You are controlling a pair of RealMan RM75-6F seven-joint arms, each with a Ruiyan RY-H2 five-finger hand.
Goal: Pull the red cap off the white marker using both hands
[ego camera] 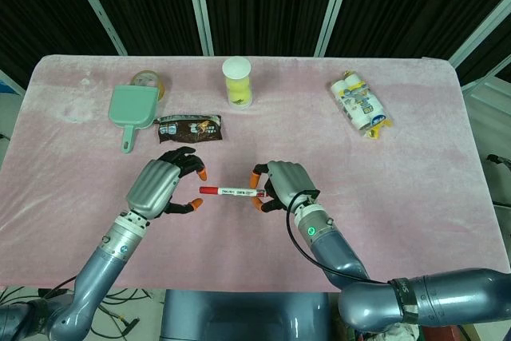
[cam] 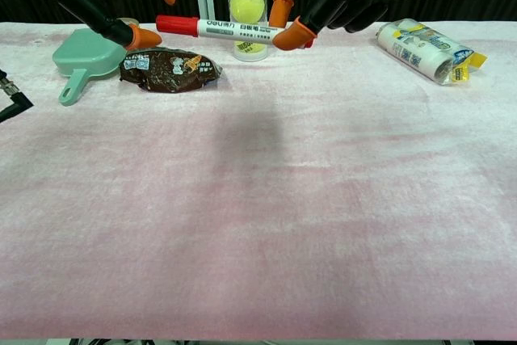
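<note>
The right hand (ego camera: pixel 283 185) pinches the white marker (ego camera: pixel 238 192) by its tail; the left hand (ego camera: pixel 164 185) is spread beside the red cap (cam: pixel 177 24) — chest view crops both hands.

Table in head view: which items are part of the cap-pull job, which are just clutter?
Job:
- white marker, held by right hand
- red cap, at the end toward left hand, not yet gripped

Clutter:
- green dustpan
- brown snack packet
- tape roll
- clear tube with yellow ball
- tissue pack
</note>
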